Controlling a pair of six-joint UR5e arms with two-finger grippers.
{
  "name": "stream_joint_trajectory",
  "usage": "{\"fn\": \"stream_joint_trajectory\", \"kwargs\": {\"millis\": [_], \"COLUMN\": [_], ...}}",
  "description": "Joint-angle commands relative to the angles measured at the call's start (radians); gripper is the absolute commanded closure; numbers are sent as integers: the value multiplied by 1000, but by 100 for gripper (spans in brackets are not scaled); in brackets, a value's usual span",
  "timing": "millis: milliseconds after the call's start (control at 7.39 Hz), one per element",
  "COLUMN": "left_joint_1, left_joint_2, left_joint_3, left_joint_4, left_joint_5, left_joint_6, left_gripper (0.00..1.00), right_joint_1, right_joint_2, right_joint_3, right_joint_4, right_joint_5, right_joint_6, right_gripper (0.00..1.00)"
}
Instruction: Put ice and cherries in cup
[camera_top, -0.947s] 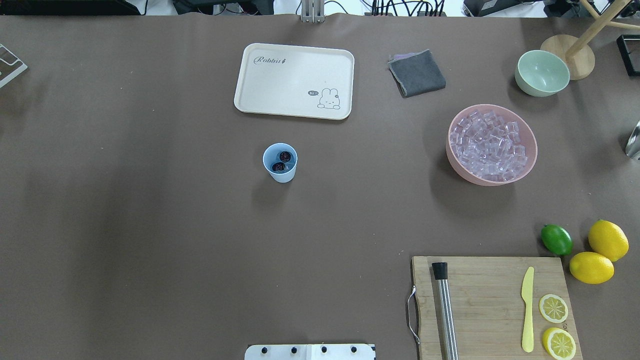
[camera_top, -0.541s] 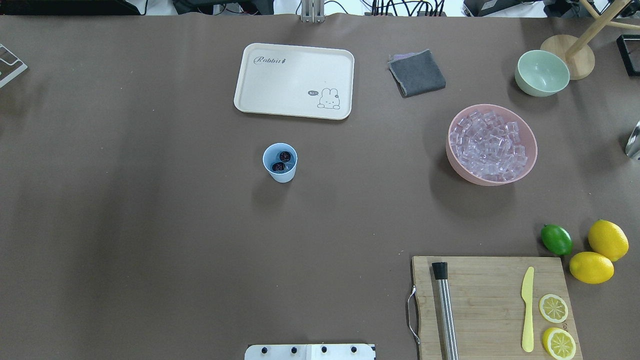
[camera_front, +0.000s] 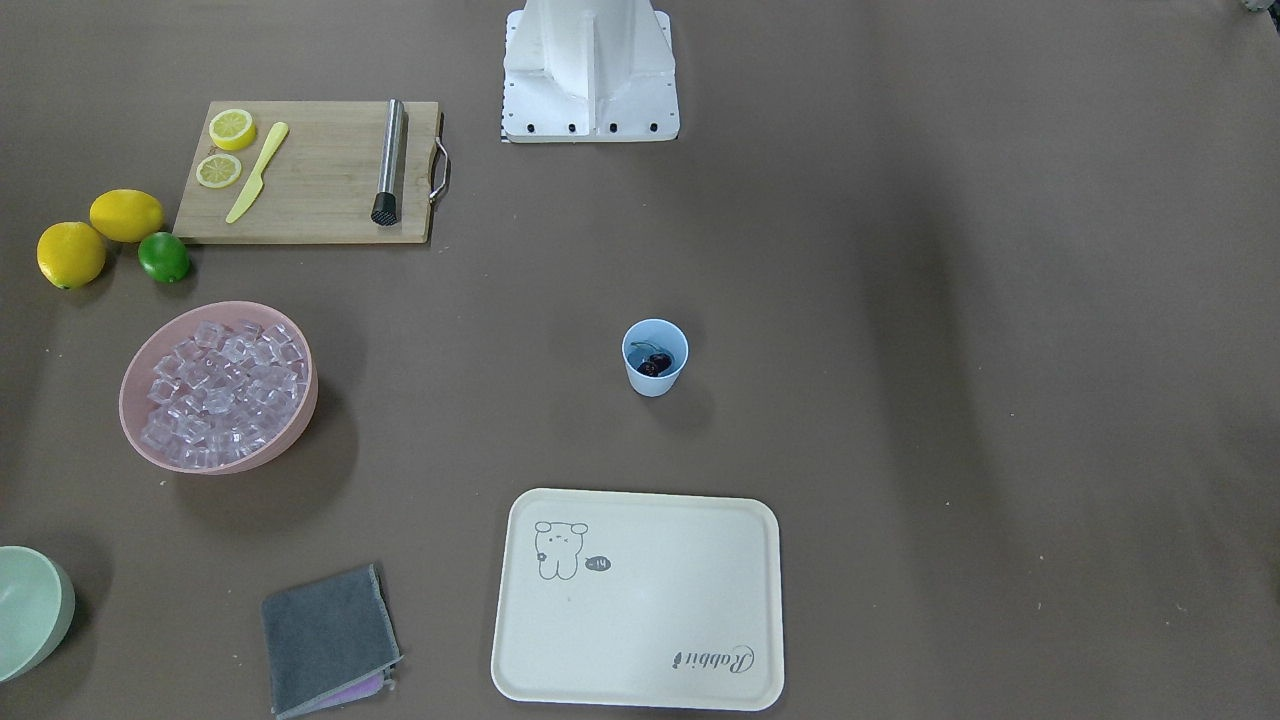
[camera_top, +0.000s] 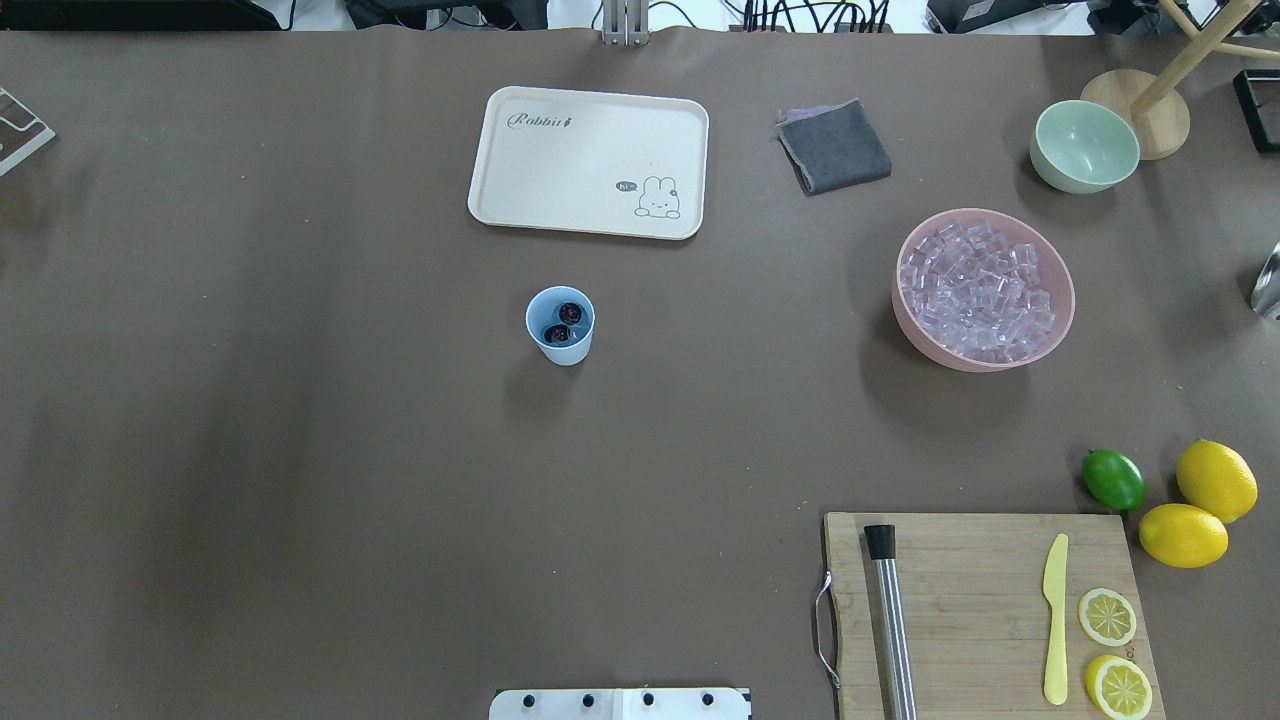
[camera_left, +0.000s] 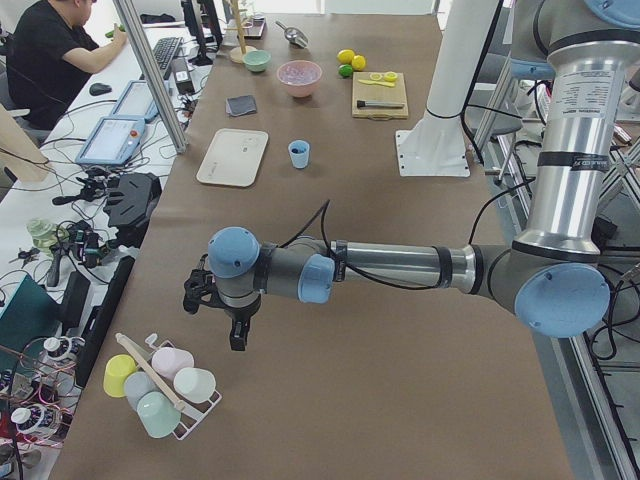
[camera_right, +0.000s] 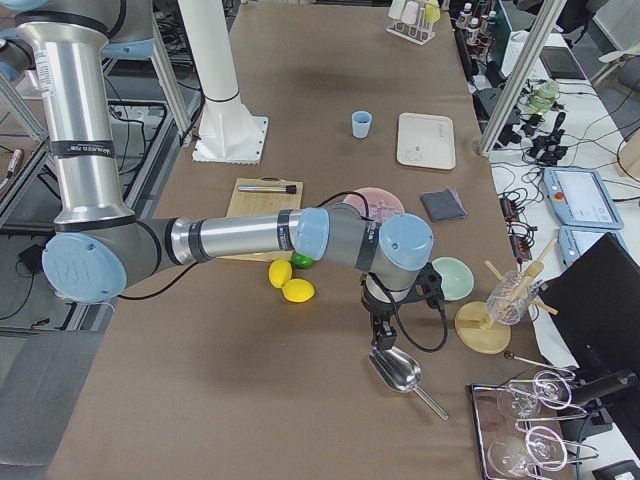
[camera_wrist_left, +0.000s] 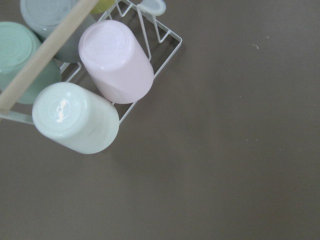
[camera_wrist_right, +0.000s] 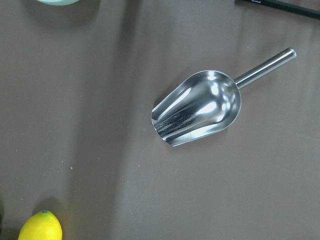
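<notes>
Mid-table, one cup (camera_top: 566, 352) holding two cherries (camera_top: 569, 312), one pink bowl (camera_top: 930, 350) of ice (camera_top: 980, 290), left pincer (camera_left: 236, 338) and right pincer (camera_right: 378, 334), state untellable

A matte brown sheet covers the long surface (camera_top: 300, 450). Soft, even overhead light leaves only broad, faint shadows on it. Along one long side runs a white workbench (camera_left: 40, 200) crowded with cables, a keyboard (camera_left: 162, 52) and tablet screens (camera_left: 108, 140). A man in a black shirt (camera_left: 45, 55) sits there. A slanted aluminium post (camera_left: 150, 75) stands between the bench and the surface. Grey floor (camera_right: 30, 420) shows along the opposite side.
</notes>
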Motion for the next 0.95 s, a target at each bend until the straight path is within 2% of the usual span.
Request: {"fn": "stream_joint_trajectory", "kwargs": {"millis": [0, 406, 676, 812], "left_joint_1": [6, 10, 10, 10], "left_joint_2": [-4, -33, -33, -34], "left_joint_3": [26, 64, 55, 51], "left_joint_4": [1, 1, 0, 3], "left_joint_5": [0, 2, 0, 0], "left_joint_6": [2, 5, 4, 4], "left_gripper": [2, 2, 2, 2], "right_joint_1": [0, 2, 2, 2], "right_joint_2": [-17, -46, -75, -77], "right_joint_3": [3, 18, 16, 18], "right_joint_4": [2, 41, 132, 133], "right_joint_5": [-6, 2, 1, 2], "right_joint_6": [-1, 48, 101, 130], "right_gripper": [0, 0, 0, 0]}}
